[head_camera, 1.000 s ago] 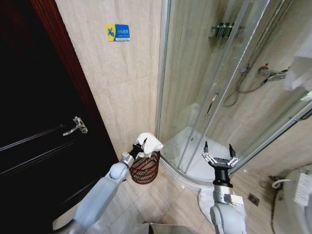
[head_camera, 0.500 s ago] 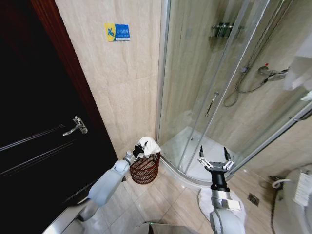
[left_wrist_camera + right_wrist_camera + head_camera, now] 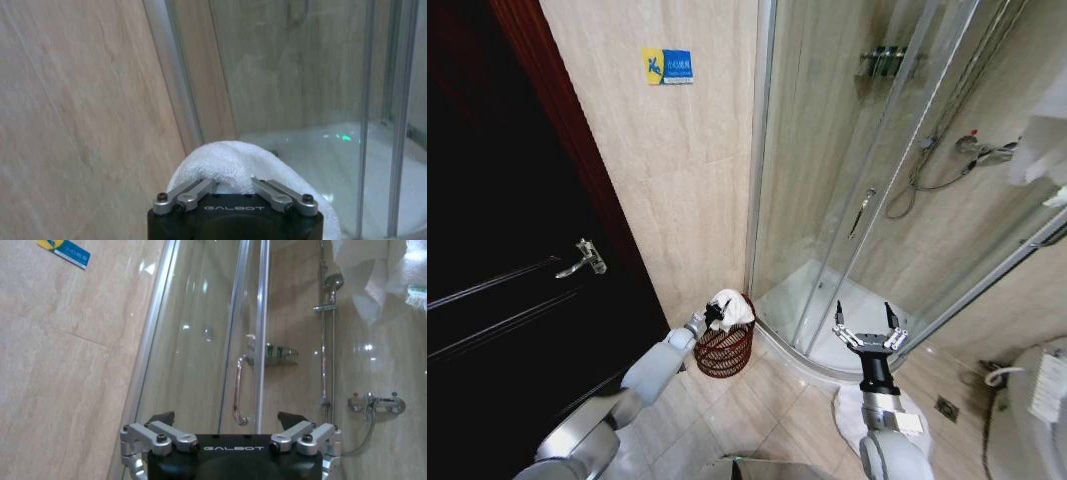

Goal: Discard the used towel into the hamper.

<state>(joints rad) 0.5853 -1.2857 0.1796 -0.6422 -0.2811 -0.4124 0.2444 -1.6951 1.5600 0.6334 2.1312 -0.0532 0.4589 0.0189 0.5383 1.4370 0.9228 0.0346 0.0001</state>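
Two grippers show in our head view. The left gripper (image 3: 715, 313) reaches out at the end of its grey arm over the hamper (image 3: 724, 348), a small round dark reddish-brown basket of thin woven wires that stands on the tiled floor (image 3: 767, 420) against the beige wall, just beside the corner of the glass shower enclosure (image 3: 847, 200). Its jaws are closed on the white fluffy terry towel (image 3: 731, 308), which bunches just above the basket's rim, touching or nearly touching it (we cannot tell which). In our left wrist view the towel (image 3: 233, 162) bulges up past the left gripper (image 3: 235, 192), with the beige wall and the shower glass behind it.

The right gripper (image 3: 868, 330) is held upright, well apart from the hamper, in front of the shower's curved base, with its jaws spread wide and holding nothing. In the right wrist view it (image 3: 230, 432) faces the chrome door handle (image 3: 239, 390) of the shower.
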